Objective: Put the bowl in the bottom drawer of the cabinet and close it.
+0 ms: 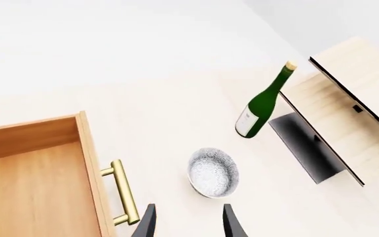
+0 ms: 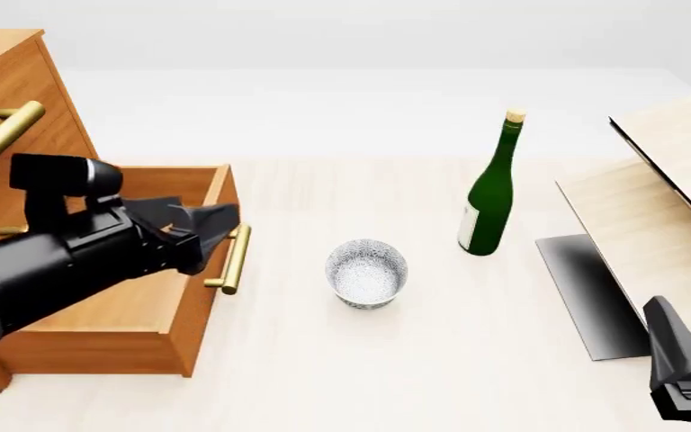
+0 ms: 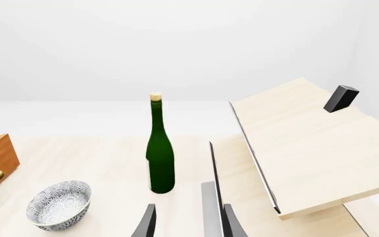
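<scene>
The bowl [image 2: 366,273] stands on the table [image 2: 442,378], at 3 o'clock of the pulled-out bottom drawer [image 2: 130,297]. The left gripper [image 2: 208,232] hovers over the drawer front, jaws apart, empty. The right gripper [image 3: 186,223] is parted too, holding nothing.

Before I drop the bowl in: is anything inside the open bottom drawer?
The visible floor of the bottom drawer is bare wood. In the front view the left gripper and arm cover part of it, so that part is unconfirmed.
</scene>
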### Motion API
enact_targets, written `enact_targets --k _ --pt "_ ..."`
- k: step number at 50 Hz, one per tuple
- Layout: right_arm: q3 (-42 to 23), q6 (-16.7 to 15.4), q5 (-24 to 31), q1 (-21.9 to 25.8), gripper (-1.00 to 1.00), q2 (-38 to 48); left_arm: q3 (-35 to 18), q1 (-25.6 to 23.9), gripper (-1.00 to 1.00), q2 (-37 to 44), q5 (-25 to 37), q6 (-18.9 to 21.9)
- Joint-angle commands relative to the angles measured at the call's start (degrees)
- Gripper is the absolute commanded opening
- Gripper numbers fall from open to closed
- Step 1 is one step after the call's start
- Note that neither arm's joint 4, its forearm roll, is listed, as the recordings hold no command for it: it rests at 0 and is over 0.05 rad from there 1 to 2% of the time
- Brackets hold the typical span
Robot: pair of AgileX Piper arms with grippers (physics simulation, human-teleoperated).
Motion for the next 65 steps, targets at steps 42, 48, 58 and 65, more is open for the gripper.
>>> enact_targets --k 42,48,58,65 --pt "0.0 0.02 0.0 -0.01 1.0 0.0 -10.11 -3.66 1.0 17.49 -4.73 -5.2" --pt "0.0 0.01 0.0 0.0 1.0 0.02 -10.86 -3.54 1.0 19.21 -5.24 -6.0" --pt "0.0 -0.01 0.0 0.0 1.0 0.0 -11.93 -4.02 1.0 21.84 -6.12 -7.34" --pt "0.0 0.0 0.0 0.0 1.0 0.0 -12.78 -3.8 1.0 24.07 -6.99 -8.43"
